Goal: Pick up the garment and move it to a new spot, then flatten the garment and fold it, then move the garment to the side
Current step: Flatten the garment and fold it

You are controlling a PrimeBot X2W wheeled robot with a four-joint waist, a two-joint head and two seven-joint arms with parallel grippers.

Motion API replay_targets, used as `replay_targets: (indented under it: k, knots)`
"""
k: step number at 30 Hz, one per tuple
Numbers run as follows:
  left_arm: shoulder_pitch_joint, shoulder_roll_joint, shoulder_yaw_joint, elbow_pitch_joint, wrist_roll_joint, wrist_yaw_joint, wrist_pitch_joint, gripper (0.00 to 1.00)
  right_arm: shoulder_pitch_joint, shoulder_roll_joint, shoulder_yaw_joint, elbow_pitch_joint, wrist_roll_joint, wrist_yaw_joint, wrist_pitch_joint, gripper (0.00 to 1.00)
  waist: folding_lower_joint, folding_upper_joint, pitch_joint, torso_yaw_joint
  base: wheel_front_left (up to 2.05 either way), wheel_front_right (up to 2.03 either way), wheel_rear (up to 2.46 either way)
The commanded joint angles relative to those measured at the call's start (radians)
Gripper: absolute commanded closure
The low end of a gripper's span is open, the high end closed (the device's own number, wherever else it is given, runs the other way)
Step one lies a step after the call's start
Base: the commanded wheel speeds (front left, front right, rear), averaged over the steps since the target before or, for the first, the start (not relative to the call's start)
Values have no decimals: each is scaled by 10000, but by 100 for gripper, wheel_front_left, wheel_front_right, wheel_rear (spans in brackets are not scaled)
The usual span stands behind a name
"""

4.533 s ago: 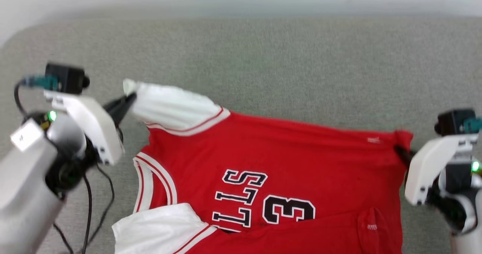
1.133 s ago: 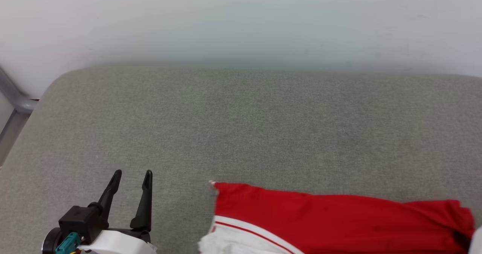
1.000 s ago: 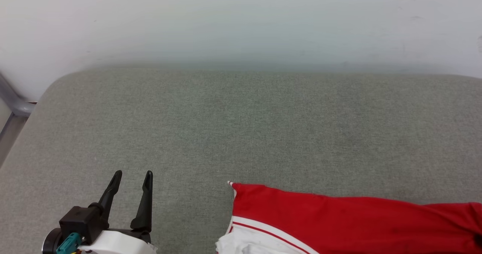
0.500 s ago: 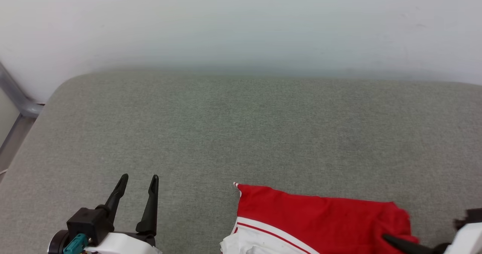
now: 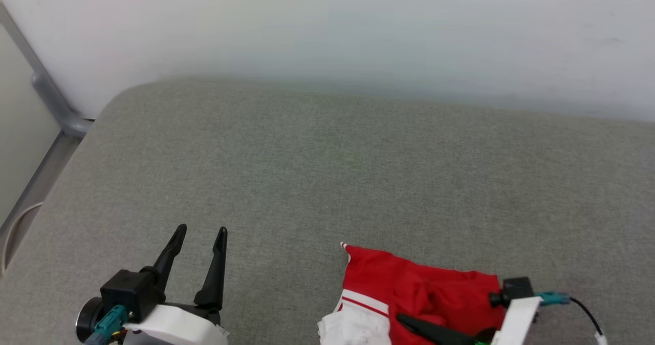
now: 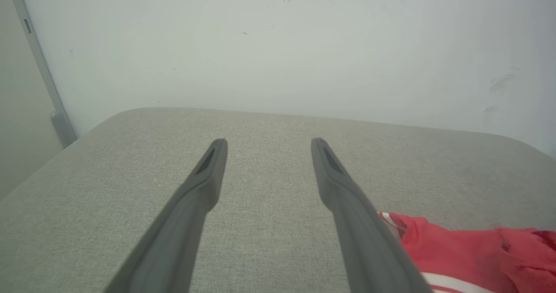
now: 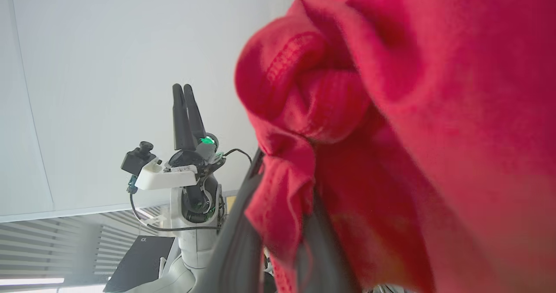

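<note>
The right claw (image 5: 409,323) pinches a bunched edge of the red shirt (image 5: 424,294), which sits on the near side of the gray pad (image 5: 327,171), and the left claw (image 5: 201,230) stands wide open nearby, holding nothing.

The bench (image 5: 327,171) is stretching away toward the wall (image 5: 327,27) standing behind it, with a rail (image 5: 51,94) running down beside its left end. The garment (image 5: 409,288) is bunching over the bench's near part, right of the middle. The left pincer (image 5: 201,229) is hovering to its left, well apart from it, fingers spread and pointing toward the wall. The right pincer (image 5: 404,319) is reaching in from the right across the garment's near side, pinching a fold of it.
</note>
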Motion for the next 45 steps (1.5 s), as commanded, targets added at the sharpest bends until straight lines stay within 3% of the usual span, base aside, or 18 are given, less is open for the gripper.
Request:
replay_targets:
  k: [1,5,12,13,14,15,25,32,35,40,45]
  knots:
    - [-186,-45,-6,24,27,-69,-30,0,-321,15,541,-12,241,-5,-398,100,0,0,155,154,0,0,0]
    - [-334,-101,27,101,-11,-145,-68,0,-642,17,1422,69,313,-5,-990,100,0,0,386,303,0,0,0]
    - [-507,-231,151,242,-32,-252,-174,0,-1106,21,1778,247,-392,-5,-2056,100,0,0,836,370,0,0,0]
    - [-525,-250,152,265,-22,-281,-193,0,-1163,19,1829,264,-440,-5,-2162,89,0,0,887,364,0,0,0]
    - [-557,-270,150,295,-10,-310,-202,0,-1200,19,1880,292,-471,-5,-2251,60,0,0,914,360,0,0,0]
    - [-596,-290,158,314,1,-322,-216,0,-1240,16,1943,305,-503,-5,-2333,0,0,0,935,349,0,0,0]
    - [-506,-370,176,526,88,-381,-244,0,-1424,-347,2199,-701,-1502,-5,-3786,0,0,0,692,124,0,0,0]
    - [-229,-295,136,629,91,-254,-186,0,-1266,-913,1435,-1104,-4203,-5,-6161,0,0,0,152,-171,0,0,0]
    - [-152,-271,136,655,88,-164,-147,0,-948,-1214,714,-1082,-5942,-5,-6832,0,0,0,-136,-299,0,0,0]
    - [27,-204,214,617,50,20,-121,0,-497,-811,-572,-1645,-7818,-5,-7241,0,0,0,-349,-528,0,0,0]
    - [193,-147,443,684,9,194,-168,0,-36,-557,-1161,-2670,-9770,-5,-7700,0,0,0,-435,-783,0,0,0]
